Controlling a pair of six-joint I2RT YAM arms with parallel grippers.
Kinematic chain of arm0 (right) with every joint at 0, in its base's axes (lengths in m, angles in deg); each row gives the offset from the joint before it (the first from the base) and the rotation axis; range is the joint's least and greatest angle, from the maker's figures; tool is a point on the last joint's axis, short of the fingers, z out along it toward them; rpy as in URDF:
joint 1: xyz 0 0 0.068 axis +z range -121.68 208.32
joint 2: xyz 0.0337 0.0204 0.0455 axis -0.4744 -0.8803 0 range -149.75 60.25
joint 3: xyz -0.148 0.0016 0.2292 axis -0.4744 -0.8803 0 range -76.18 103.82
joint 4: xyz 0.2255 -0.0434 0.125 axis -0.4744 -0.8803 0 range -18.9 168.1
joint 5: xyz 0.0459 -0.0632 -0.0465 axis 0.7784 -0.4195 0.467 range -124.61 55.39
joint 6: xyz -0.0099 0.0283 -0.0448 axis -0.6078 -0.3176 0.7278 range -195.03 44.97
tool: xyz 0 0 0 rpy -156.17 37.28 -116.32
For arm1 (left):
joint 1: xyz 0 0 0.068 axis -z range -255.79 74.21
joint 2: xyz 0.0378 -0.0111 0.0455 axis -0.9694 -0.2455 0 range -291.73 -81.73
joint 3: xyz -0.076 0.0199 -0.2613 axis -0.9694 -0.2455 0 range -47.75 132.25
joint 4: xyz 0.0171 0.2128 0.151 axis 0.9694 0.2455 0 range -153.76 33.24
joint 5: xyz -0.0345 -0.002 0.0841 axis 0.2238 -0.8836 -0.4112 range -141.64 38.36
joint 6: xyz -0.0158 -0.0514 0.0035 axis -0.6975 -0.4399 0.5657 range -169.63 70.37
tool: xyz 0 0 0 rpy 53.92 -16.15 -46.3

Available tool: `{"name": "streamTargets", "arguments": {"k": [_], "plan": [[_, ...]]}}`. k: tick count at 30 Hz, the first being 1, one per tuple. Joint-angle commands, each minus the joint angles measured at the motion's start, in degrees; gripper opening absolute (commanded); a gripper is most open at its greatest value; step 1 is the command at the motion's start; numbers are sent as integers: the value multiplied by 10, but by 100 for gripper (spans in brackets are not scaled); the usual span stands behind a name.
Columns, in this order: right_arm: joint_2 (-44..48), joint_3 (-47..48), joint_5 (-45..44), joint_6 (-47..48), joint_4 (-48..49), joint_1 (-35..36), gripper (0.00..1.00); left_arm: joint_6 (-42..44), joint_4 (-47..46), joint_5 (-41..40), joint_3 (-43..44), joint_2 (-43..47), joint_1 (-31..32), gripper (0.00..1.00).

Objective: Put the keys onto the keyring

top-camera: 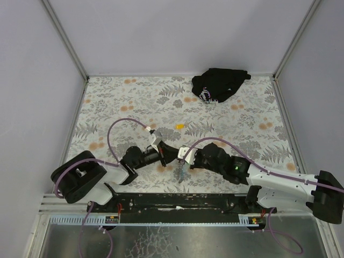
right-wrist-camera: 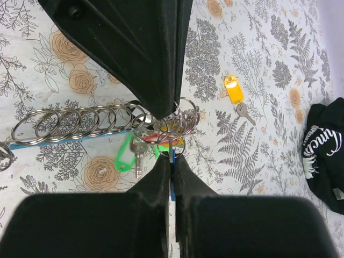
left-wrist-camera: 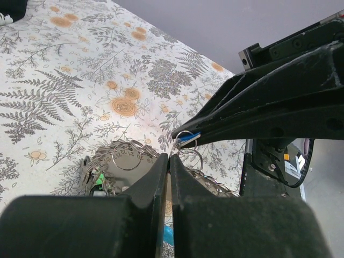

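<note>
Together, left gripper (left-wrist-camera: 169, 159) and right gripper (right-wrist-camera: 172, 159) both pinched shut, tips meeting over keyring (right-wrist-camera: 188, 119)

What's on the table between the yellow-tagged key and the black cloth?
Nothing. The table is bare between the yellow-tagged key and the black cloth; the right wrist view shows it, the top view too.

I see tabletop (top-camera: 247, 140): pale cover, grey fern print, orange flowers, walled on three sides. Far right corner: black cloth (top-camera: 219, 85), crumpled, white lettering on it. Mid-tabletop, well apart from cloth: yellow tag (right-wrist-camera: 233, 90) with small silver key attached, lying flat. Near middle: keyring (right-wrist-camera: 80, 122), row of linked rings along blue strap, held up above cover. Green tag (right-wrist-camera: 124, 158) just beside it, silver key alongside.
</note>
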Motion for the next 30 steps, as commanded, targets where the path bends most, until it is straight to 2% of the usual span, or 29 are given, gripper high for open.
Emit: {"name": "streamTargets", "arguments": {"k": [1,9,12,16,20,25,27,30], "plan": [[12,14,-43,19,-14,2,1,30,19,-24,-8,29,-4,0],[-31,32,-54,24,12,1,7,57,94,-39,-9,92,-4,0],[-40,28,-65,24,38,1,17,72,140,-55,-5,119,-5,0],[-48,28,-91,13,51,2,25,85,178,-65,-1,148,-4,0],[-47,32,-126,-11,49,1,38,93,211,-72,6,168,-4,0],[-31,29,-175,-60,52,0,53,104,275,-95,15,209,-4,0],[-25,24,-197,-86,60,-1,62,109,310,-108,19,231,-5,0],[-16,15,-212,-117,71,-7,69,117,372,-138,25,273,-5,0]]}}
